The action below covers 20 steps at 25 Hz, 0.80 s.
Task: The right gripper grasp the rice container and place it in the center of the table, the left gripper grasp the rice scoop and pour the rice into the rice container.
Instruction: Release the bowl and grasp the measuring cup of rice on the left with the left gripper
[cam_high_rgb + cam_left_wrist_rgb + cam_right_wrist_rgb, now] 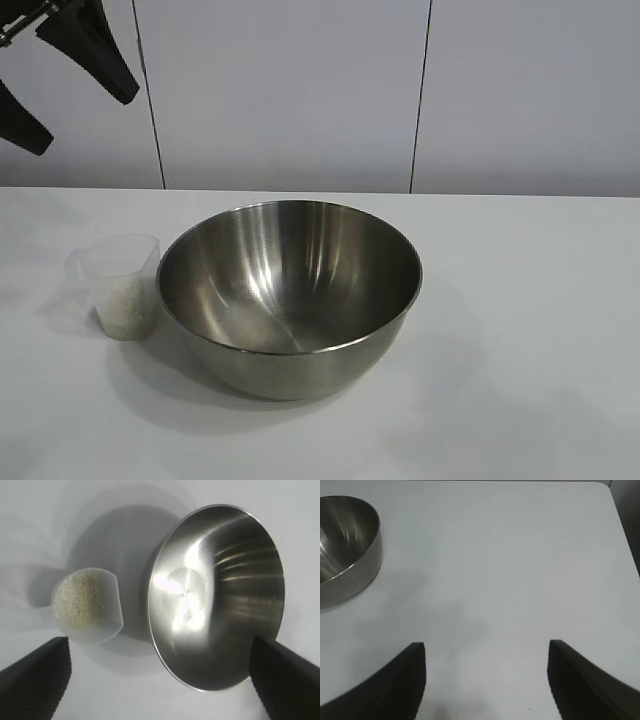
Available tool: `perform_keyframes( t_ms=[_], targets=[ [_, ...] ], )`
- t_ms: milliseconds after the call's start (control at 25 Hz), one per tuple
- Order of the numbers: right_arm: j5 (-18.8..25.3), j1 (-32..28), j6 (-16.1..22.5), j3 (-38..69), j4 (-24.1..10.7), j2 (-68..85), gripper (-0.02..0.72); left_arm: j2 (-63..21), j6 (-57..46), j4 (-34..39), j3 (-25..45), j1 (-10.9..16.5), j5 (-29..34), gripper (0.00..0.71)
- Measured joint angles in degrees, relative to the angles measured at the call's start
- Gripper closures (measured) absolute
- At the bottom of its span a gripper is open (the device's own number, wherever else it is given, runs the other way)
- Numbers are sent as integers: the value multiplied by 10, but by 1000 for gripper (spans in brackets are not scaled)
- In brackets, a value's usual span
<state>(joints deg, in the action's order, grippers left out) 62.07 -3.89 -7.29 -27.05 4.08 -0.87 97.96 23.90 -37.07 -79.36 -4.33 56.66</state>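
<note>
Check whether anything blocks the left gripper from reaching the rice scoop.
Nothing visible does. The left gripper hangs open above the rice scoop, which stands clear just beside the rice container on the table.

Steel-grey shiny bowl [289, 295]; translucent clear scoop [120, 283]; white rice [79, 601]; white table [520, 320]; black end effectors.

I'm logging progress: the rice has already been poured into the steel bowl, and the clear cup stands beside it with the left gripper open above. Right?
Not quite. The rice is in the rice scoop; the rice container holds none, as the left wrist view shows. The rest holds: the scoop stands beside the bowl, and the left gripper hangs open above.
</note>
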Motion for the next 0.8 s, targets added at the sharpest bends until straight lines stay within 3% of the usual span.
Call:
perform_keyframes(
  t_ms=[80,200,280,480,600,800],
  targets=[
    [0,2,0,0,0,13,232,-22,48,-29,14,-2,-66,16],
    [1,2,2,0,-1,18,232,-80,177,-99,68,-20,-217,16],
    [1,2,2,0,-2,19,232,-124,290,-154,111,-48,-334,33],
    [1,2,2,0,-3,19,232,-198,579,-274,215,-155,-585,102],
    [1,2,2,0,-3,19,232,-198,631,-305,253,-189,-679,110],
    [1,2,2,0,-3,19,235,-190,637,-317,263,-193,-748,114]
  ],
)
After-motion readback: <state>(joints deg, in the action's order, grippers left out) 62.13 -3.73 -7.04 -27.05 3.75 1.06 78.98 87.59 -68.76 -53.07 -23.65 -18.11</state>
